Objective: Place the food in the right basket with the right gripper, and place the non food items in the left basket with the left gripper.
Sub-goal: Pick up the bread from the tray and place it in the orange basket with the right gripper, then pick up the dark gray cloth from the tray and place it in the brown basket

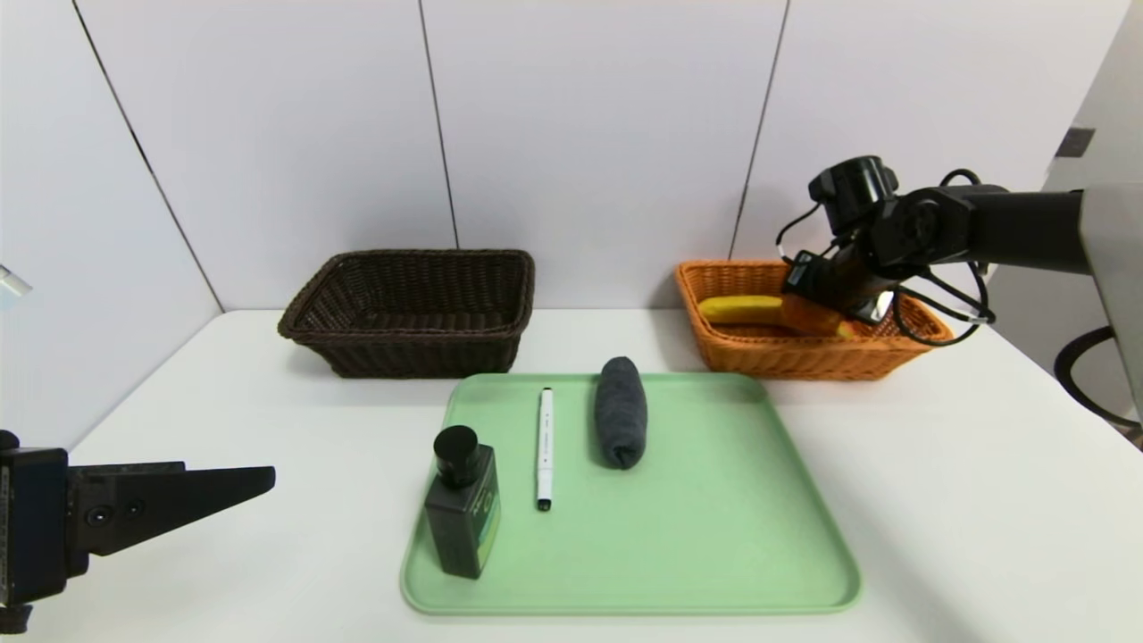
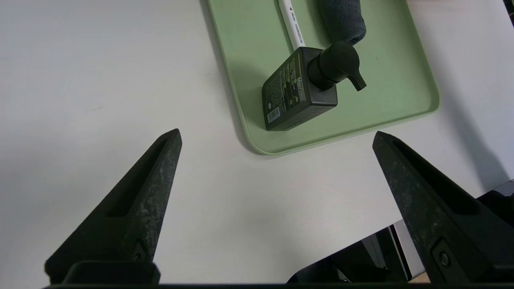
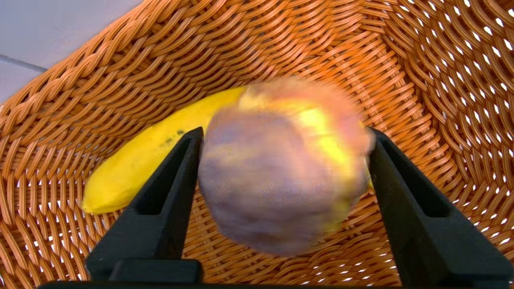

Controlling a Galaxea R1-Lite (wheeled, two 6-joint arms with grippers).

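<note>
Orange wicker is forming the right basket (image 3: 168, 76); inside it the right gripper (image 3: 286, 130) is spreading its fingers, one to either side of the bread roll (image 3: 281, 172), which is sitting between them over the banana (image 3: 148, 150) and appears to be coming free; any remaining contact at the tips I cannot tell. The roll is probably handling as light and crusty, giving a little under pressure and liable to crumble or roll; a gentle hold across its widest part would be suiting it; being round, it is showing no clear long axis. The banana is lying in the basket, its long axis running from the basket's left side in towards the roll; it would likely be bruising under a hard squeeze, and its middle would be the place to grip.

The left gripper (image 2: 277, 134) is waiting beside the green tray (image 2: 345, 140), fingers wide apart and holding nothing; on the tray the dark bottle (image 1: 463, 518) is standing upright, its pump nozzle pointing towards the tray's front edge; it is likely weighing the most, stiff and smooth-sided, so the body is offering the sounder hold; the marker (image 1: 546, 446) and rolled cloth (image 1: 621, 413) are lying lengthwise towards the baskets.
</note>
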